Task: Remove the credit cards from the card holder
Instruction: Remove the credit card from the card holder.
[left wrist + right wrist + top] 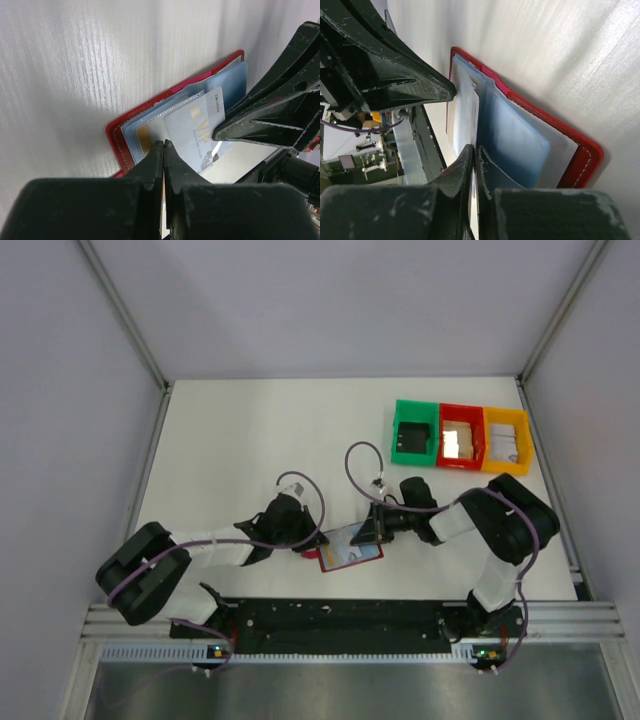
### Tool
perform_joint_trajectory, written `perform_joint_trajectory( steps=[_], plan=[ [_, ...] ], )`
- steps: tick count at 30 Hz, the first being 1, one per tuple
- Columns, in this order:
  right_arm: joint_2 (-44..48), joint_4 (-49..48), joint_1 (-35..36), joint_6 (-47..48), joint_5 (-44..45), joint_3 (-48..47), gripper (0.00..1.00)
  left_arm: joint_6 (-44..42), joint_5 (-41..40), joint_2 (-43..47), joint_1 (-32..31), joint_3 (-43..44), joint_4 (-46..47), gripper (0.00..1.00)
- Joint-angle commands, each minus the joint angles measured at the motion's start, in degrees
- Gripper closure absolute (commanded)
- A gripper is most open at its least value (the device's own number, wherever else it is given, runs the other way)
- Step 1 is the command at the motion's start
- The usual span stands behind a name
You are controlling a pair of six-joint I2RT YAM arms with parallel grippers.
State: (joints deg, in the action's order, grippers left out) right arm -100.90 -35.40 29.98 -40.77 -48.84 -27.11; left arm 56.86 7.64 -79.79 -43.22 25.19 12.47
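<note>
**Q:** What are the jaws doing?

**A:** The left gripper [164, 149] is pressing its fingers fully together, with the tips touching the inside of the open card holder [587, 155] at one edge. Whether anything is pinched between them cannot be told. The right gripper [472, 156] is squeezing its jaws to a thin slit on the edge of the VIP credit card [197, 131]. That card is lying across the holder's clear blue-tinted sleeve [515, 135].

**Q:** What surface and surroundings are showing?

**A:** The card holder is lying open on the white table [230, 440], directly between the two grippers. A tan card [143, 137] is sitting in a pocket of the holder, just beside the VIP credit card. A green bin [414, 432], a red bin [460, 436] and a yellow bin [506, 440] are standing in a touching row, well beyond the holder and to its right. Pale grey walls [330, 300] with metal corner posts are enclosing the table.

**Q:** How are the arms posing?

**A:** Both arms are reaching inward toward the holder from opposite sides, with wrists low. The fingertips are facing each other across the holder. The right arm is folding sharply at its elbow.
</note>
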Motion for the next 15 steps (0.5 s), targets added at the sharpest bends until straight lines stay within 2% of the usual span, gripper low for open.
perform_joint_trajectory(
  steps=[1, 5, 11, 15],
  plan=[
    [1.5, 0.5, -0.4, 1.9, -0.5, -1.1, 1.00, -1.8, -2.5, 1.3, -0.1, -1.7, -5.8, 1.00],
    [5.8, 7.8, -2.8, 5.7, 1.2, -1.4, 1.00, -1.8, -3.2, 2.8, -0.1, -3.0, -6.4, 1.00],
    [12.2, 24.2, -4.1, 13.2, 7.6, -4.4, 1.00, -3.1, -3.9, 4.3, 0.0, -3.6, -7.1, 1.00],
    [15.6, 28.5, -4.9, 14.3, 10.7, -4.7, 1.00, -3.8, -4.4, 5.3, -0.1, -3.6, -7.5, 1.00]
  ],
)
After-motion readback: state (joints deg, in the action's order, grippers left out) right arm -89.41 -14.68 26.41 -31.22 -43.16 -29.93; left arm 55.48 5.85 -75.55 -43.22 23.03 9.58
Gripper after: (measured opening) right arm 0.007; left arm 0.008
